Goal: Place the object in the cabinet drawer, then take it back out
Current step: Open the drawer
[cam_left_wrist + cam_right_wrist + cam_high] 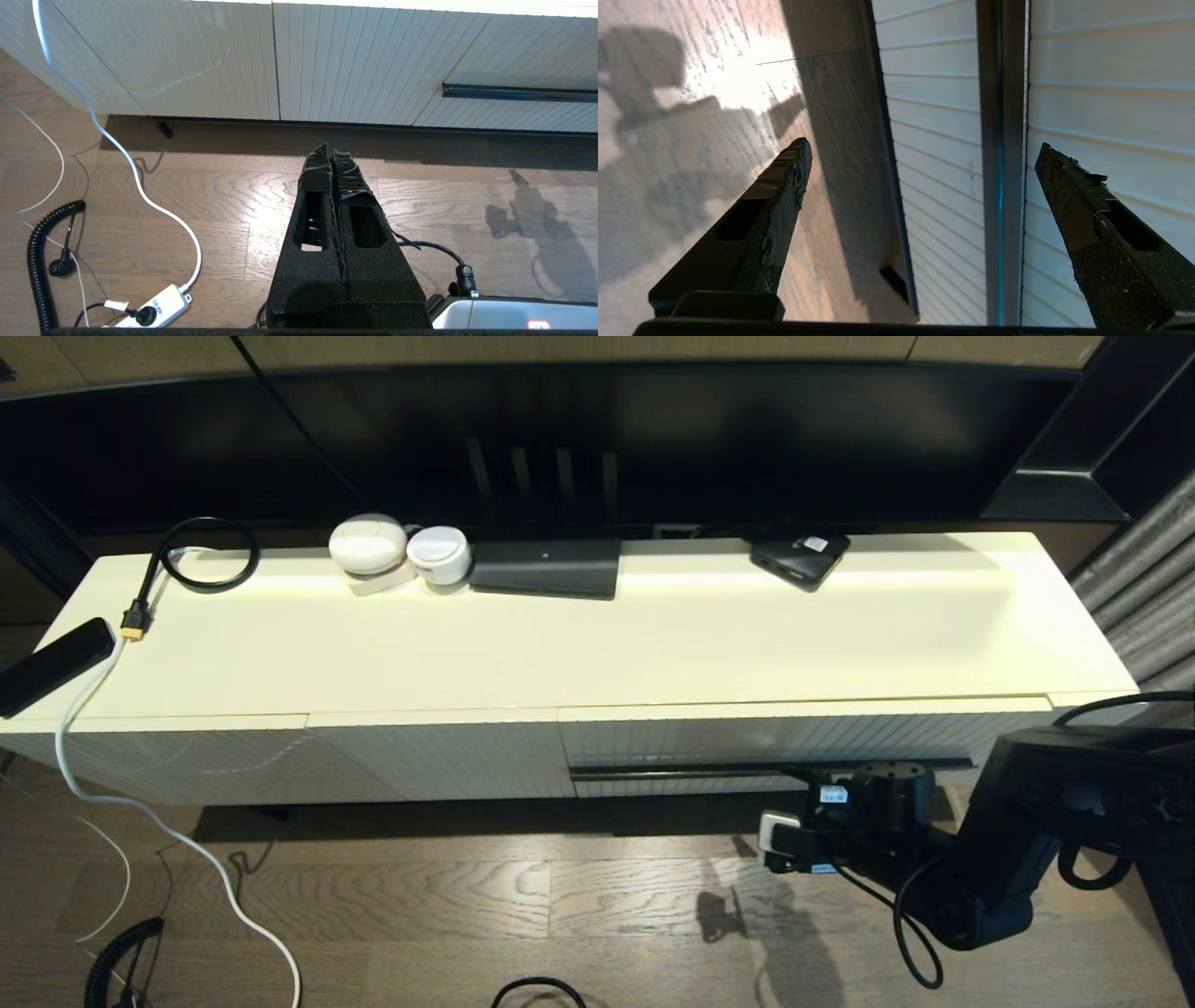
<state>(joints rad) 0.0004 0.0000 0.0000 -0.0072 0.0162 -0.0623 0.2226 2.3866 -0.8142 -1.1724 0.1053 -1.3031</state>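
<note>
I take the drawer (794, 747) as my landmark: it sits shut in the right half of the cabinet front, ribbed cream, with its thin black handle (691, 771) running along it. My right gripper (920, 154) is just in front of that handle, low and toward its right end. In the right wrist view its jaws stand wide apart and hold nothing; one finger (780, 186) lies over the floor side, the other finger (1069, 186) over the ribbed face, and the handle strip (1001, 163) runs between them. I cannot tell whether either tip touches the front.

Well left of the drawer, a white cable (140, 803) trails off the cabinet's left end onto the floor, beside a black remote (51, 663) and a looped black cable (201, 555) on the top (653, 644). Nearer the drawer, along the top's back edge, stand two white round devices (397, 553), then a flat black box (546, 567), and above the drawer a small black device (800, 555).

The left gripper (331, 154) hangs over the wood floor (224, 186) in front of the handle-less panels (210, 56) left of the drawer, its fingers pressed together and empty. A coiled black cord (37, 261) and a white power strip (156, 308) lie on the floor there.

I see no loose object at the drawer front to name as the one for the drawer.
</note>
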